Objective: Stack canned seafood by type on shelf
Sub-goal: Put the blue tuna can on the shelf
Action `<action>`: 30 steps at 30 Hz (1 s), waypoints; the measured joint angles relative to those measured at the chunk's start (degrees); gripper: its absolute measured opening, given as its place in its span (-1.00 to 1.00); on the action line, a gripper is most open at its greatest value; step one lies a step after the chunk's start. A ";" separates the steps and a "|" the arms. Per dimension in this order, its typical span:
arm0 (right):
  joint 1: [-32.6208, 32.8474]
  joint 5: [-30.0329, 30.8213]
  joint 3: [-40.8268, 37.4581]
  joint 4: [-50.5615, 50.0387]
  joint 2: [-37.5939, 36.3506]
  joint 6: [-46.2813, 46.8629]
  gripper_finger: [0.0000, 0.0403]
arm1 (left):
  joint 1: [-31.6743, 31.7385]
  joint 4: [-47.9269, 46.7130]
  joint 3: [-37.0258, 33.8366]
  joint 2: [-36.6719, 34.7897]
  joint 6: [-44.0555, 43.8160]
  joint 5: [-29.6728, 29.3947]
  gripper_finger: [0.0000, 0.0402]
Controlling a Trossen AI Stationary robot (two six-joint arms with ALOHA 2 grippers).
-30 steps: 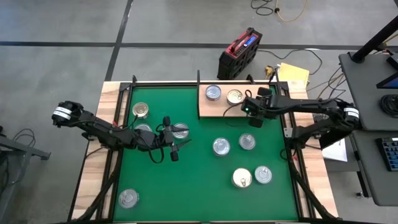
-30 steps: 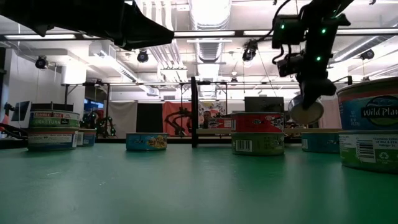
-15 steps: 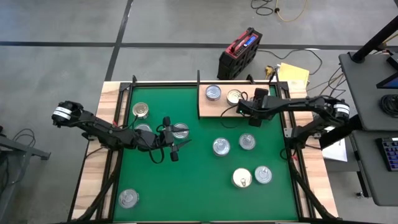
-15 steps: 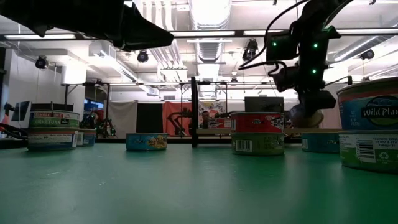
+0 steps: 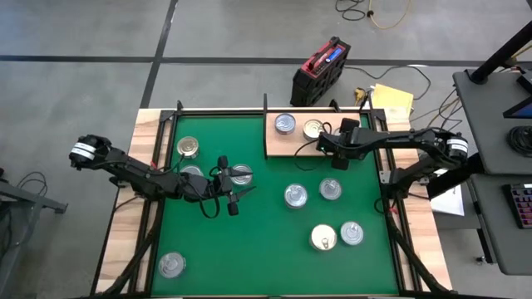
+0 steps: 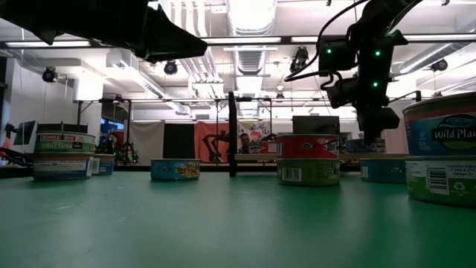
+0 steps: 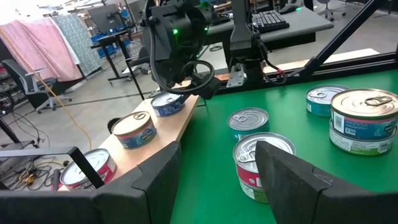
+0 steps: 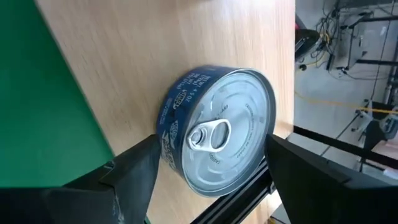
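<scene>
The shelf [image 5: 278, 146] is a pale wooden board at the far side of the green mat. It bears two cans [image 5: 285, 124] [image 5: 313, 129]. A third can, blue with a silver lid [image 8: 217, 137], sits flat on the shelf's wood [image 8: 124, 50]. My right gripper [image 5: 336, 154] [image 8: 214, 180] hangs open just above this can, pointing down, with a finger on either side. Several more cans lie on the mat. My left gripper [image 5: 233, 193] [image 7: 214, 180] waits open and level at mid left, above a blue-sided can [image 7: 258, 168].
Loose cans stand on the mat at centre [image 5: 296, 195] [image 5: 331, 189], near right [image 5: 324, 237] [image 5: 352, 233], near left [image 5: 172, 265] and far left [image 5: 188, 147]. A two-can stack [image 7: 364, 121] stands nearby. A black upright post [image 5: 265, 104] rises at the shelf's left end.
My right gripper has sunk toward the shelf with the blue can, which hung tilted below its fingers. The can now sits flat on the wood and the gripper has let go of it. The left arm has kept still.
</scene>
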 joint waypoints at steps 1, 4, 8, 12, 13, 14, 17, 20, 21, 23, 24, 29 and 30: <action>0.00 -0.05 0.21 -0.04 -0.06 0.51 0.37 | 0.00 -0.10 0.00 0.00 -0.08 0.00 -0.04; 0.01 -2.31 0.95 -0.01 -1.06 1.61 0.32 | 0.00 -0.71 -0.01 0.00 -0.65 0.00 -0.04; 0.01 -5.82 2.07 -0.20 -3.48 3.62 0.27 | 0.00 -1.22 -0.02 0.00 -1.35 0.00 -0.04; -0.28 -5.98 2.46 0.49 -6.54 7.90 0.19 | 0.00 -1.25 -0.02 0.00 -2.02 0.00 -0.04; -0.84 -6.10 2.52 0.60 -7.19 9.68 0.15 | 0.00 -1.28 -0.02 0.00 -2.18 0.00 -0.04; -1.51 -6.16 2.53 0.62 -7.68 11.52 0.09 | 0.00 -1.27 -0.02 0.00 -2.38 0.00 -0.04; -4.22 -6.15 2.53 0.54 -8.26 16.68 -0.21 | 0.00 -1.22 -0.02 0.00 -2.45 0.01 -0.04; -7.23 -7.95 2.53 0.84 -8.07 18.41 -0.64 | 0.00 -1.10 -0.02 0.00 -2.48 0.03 -0.04; -8.26 -8.89 2.53 1.18 -7.86 18.67 -0.79 | 0.00 -1.08 -0.02 0.00 -2.48 0.03 -0.04; -10.09 -10.73 2.45 2.37 -7.29 19.01 -0.89 | 0.00 -1.08 -0.02 0.00 -2.48 0.03 -0.04; -10.85 -11.58 2.45 2.90 -6.97 19.39 -0.90 | 0.00 -1.08 -0.02 0.00 -2.48 0.03 -0.04; -14.19 -14.10 2.42 3.61 -4.94 21.27 -0.95 | 0.00 -1.23 -0.02 0.00 -2.48 0.05 -0.04; -14.73 -14.45 2.41 3.64 -4.55 21.42 -0.95 | 0.00 -1.25 -0.02 0.00 -2.48 0.05 -0.04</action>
